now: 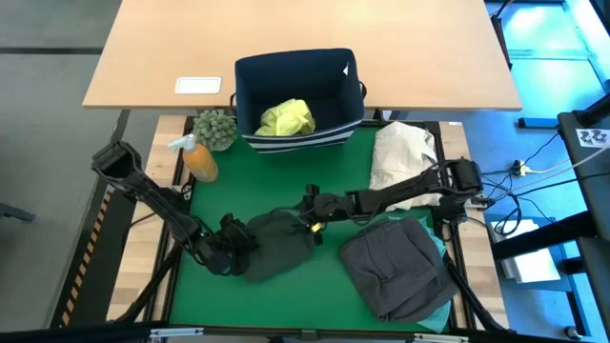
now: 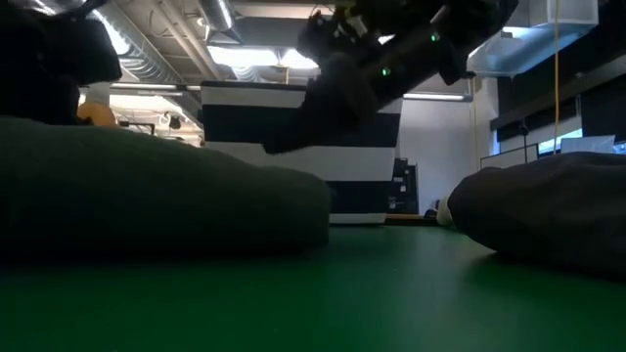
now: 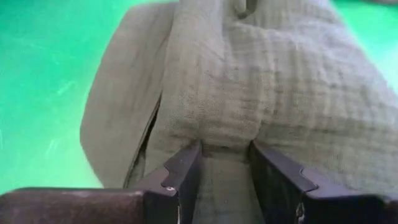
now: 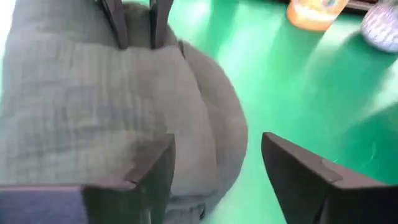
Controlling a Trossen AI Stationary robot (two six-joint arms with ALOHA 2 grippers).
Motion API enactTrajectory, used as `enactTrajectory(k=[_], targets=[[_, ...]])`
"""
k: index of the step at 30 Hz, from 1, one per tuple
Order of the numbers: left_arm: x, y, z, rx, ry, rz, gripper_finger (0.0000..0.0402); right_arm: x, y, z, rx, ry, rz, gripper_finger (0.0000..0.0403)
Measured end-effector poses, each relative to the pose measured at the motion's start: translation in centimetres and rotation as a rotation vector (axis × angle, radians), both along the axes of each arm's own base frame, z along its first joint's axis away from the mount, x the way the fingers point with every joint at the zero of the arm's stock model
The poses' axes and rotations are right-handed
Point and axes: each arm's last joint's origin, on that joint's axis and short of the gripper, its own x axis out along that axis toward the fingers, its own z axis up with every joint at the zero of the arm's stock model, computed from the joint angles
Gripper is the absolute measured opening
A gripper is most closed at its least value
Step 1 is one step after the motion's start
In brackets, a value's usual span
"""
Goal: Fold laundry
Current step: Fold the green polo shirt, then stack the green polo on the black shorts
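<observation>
The navy bin [image 1: 250,90] holds a yellow-green shirt [image 1: 286,118]. My left gripper [image 3: 225,163] is part open over the olive garment [image 1: 276,243]; my right gripper [image 4: 214,168] gapes empty above it. The turquoise garment [image 1: 439,250] lies mostly hidden beneath the charcoal garment [image 1: 393,267].

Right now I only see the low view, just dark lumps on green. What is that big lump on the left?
Observer: A dark olive garment, bunched in the middle of the green mat.
Operator: Is anything holding it?
Observer: No. The left gripper is over it with its fingers apart.
Operator: And the dark arm overhead?
Observer: That is the right arm. The right gripper is open above the garment's edge, gripping nothing.
Operator: What is the lump on my right?
Observer: A charcoal grey garment, lying flat on something turquoise.
</observation>
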Motion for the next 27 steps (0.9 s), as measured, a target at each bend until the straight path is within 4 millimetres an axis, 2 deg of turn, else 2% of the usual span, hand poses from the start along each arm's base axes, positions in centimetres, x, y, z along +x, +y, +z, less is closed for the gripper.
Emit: enactTrajectory(k=[5, 12, 19, 27], targets=[[0.3, -0.2, 2.2, 0.030, -0.080, -0.032, 0.0134, -0.2, 0.0, 1.2, 0.009, -0.034, 0.007, 0.0239], [0.2, 0.1, 4.8, 0.117, -0.162, -0.080, 0.0134, -0.2, 0.0, 1.4, -0.005, -0.046, 0.028, 0.0216], [-0.1, 0.6, 5.1, 0.199, -0.194, -0.015, 0.0134, 0.0, 0.1, 1.6, -0.005, -0.076, 0.062, 0.0181], [-0.1, 0.5, 5.1, 0.167, -0.194, -0.018, 0.0134, 0.3, 0.2, 2.2, 0.049, -0.140, 0.064, 0.0166]])
